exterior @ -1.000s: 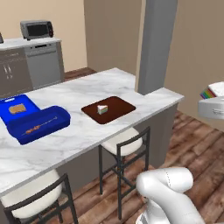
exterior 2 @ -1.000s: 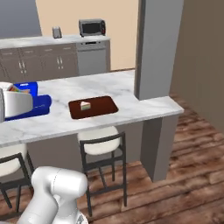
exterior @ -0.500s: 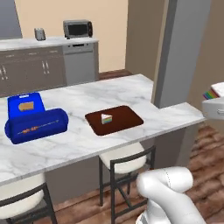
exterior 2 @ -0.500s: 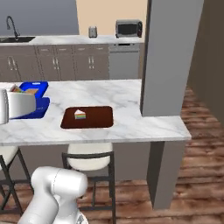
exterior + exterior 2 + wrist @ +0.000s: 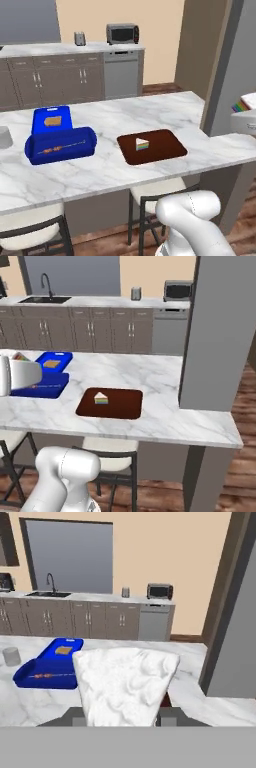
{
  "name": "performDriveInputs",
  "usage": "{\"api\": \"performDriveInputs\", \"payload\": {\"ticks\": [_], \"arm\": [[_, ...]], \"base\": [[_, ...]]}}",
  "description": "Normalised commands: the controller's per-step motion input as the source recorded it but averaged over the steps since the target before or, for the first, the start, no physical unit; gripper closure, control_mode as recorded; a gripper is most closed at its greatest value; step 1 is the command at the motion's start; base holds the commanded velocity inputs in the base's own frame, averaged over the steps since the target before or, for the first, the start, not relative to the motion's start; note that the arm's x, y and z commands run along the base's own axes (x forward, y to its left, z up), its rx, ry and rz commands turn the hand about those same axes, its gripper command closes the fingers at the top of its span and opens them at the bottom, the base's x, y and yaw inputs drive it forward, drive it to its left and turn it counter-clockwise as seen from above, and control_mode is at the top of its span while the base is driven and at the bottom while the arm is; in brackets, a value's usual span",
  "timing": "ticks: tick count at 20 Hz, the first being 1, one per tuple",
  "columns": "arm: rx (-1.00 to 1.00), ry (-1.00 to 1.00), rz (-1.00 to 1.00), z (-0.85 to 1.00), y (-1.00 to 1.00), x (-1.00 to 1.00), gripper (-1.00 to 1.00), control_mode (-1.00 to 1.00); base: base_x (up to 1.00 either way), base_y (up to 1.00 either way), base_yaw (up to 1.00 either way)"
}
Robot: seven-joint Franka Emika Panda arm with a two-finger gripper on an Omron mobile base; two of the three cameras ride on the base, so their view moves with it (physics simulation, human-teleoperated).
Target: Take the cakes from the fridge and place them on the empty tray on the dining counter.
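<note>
White frosting of one cake slice (image 5: 125,684) looms close in the hand view, clamped between the jaws above the marble bench (image 5: 150,112). The other cake (image 5: 142,144) sits on the brown tray (image 5: 165,147) beside a blue container (image 5: 60,145).

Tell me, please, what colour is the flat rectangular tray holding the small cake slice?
The low-rimmed rectangular tray is dark brown, clearest in the left base view.
</note>
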Motion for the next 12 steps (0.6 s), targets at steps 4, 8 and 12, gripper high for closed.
{"api": "performDriveInputs", "payload": {"ticks": [4, 8, 12], "arm": [[0.00, 0.00, 0.00, 0.00, 0.00, 0.00, 1.00, 1.00], [0.00, 0.00, 0.00, 0.00, 0.00, 0.00, 1.00, 1.00], [0.00, 0.00, 0.00, 0.00, 0.00, 0.00, 1.00, 1.00]], "base": [[0.80, -0.50, 0.43], [0.83, -0.48, 0.38], [0.95, -0.24, 0.20]]}}
